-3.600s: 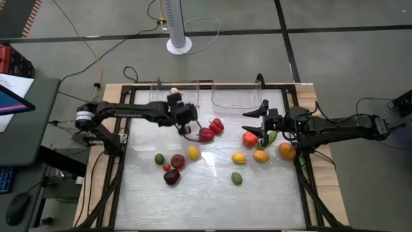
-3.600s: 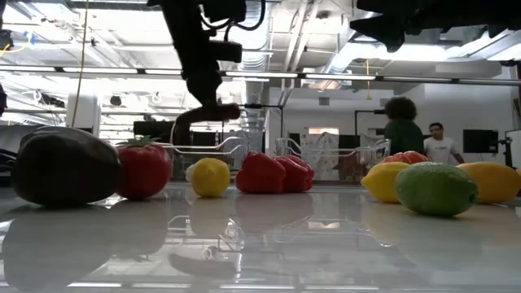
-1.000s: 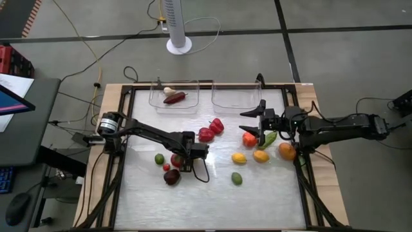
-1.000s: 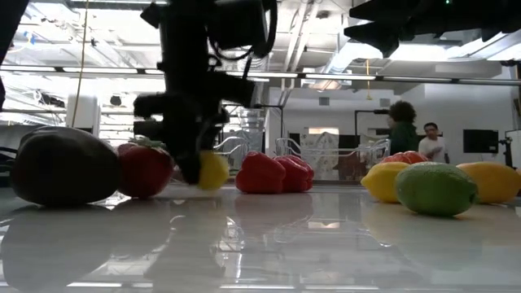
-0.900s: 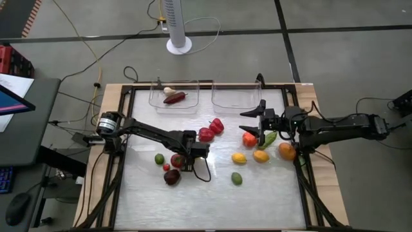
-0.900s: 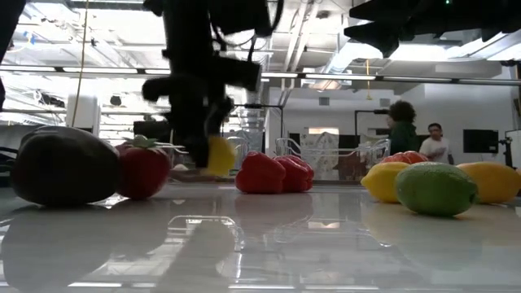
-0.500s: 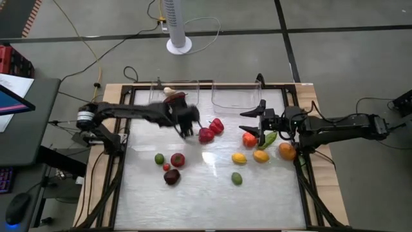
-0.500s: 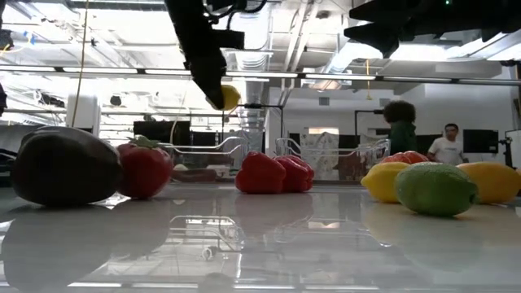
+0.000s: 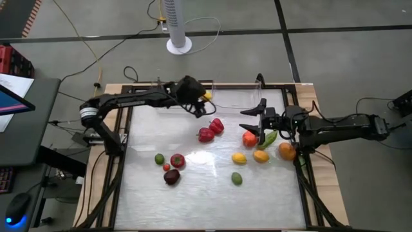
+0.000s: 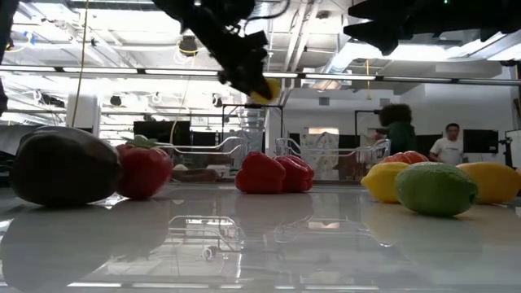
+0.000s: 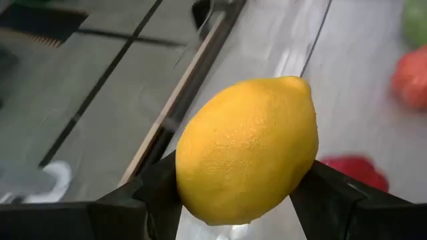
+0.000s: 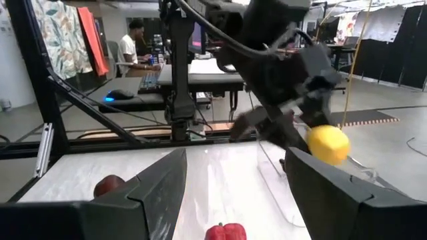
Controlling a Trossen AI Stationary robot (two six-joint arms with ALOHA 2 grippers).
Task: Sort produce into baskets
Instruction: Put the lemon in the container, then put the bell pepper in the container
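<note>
Lifted since earlier: lemon [image 11: 245, 150] clamped between left gripper [image 9: 201, 98] fingers [image 11: 337, 193].

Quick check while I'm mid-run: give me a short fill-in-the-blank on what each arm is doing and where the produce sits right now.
1. The left gripper holds a ____ lemon between its jaws.
2. That lemon is carried ____ the table, not resting on it.
3. The right gripper hovers with jaws ____, gripping nothing.
4. Two ____ peppers lie side by side near the table's middle.

Missing words: yellow; above; open; red
</note>
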